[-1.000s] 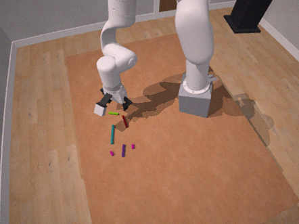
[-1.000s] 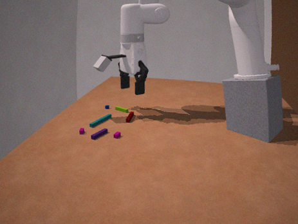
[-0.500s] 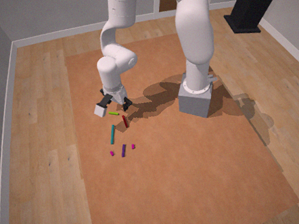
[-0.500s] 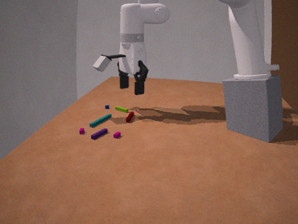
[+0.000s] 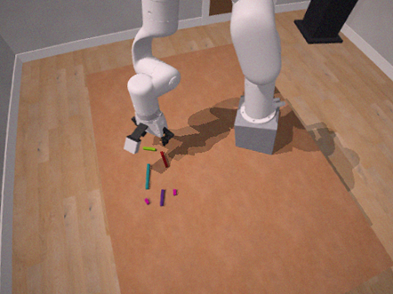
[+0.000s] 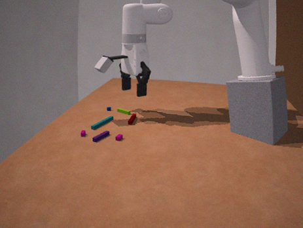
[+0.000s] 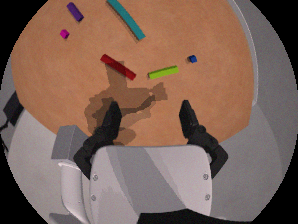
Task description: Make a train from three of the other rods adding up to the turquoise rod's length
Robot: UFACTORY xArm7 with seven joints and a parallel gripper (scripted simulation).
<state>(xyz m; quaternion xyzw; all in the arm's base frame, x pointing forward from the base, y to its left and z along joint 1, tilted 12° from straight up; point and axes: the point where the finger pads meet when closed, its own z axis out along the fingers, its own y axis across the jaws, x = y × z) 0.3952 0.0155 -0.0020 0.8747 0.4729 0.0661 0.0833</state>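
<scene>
1. Two black fingers of the gripper [image 6: 133, 84] stand spread to their widest, holding nothing, hovering above the table [image 6: 176, 187] without touching any rod.
2. In the exterior view, left of centre, the lime rod [image 6: 123, 111] and red rod [image 6: 132, 118] lie nearest below it; the turquoise rod [image 6: 102, 122], purple rod [image 6: 101, 136] and two magenta rods [image 6: 83, 133] [image 6: 119, 137] lie lower left.
3. The exterior and wrist views show the blue rod [image 6: 108, 108]; the top view hides it behind the gripper's camera block.

Grey walls [image 5: 53, 0], white skirting [image 5: 8, 156], plank floor [image 5: 49, 228], black stand [image 5: 326, 18]
</scene>
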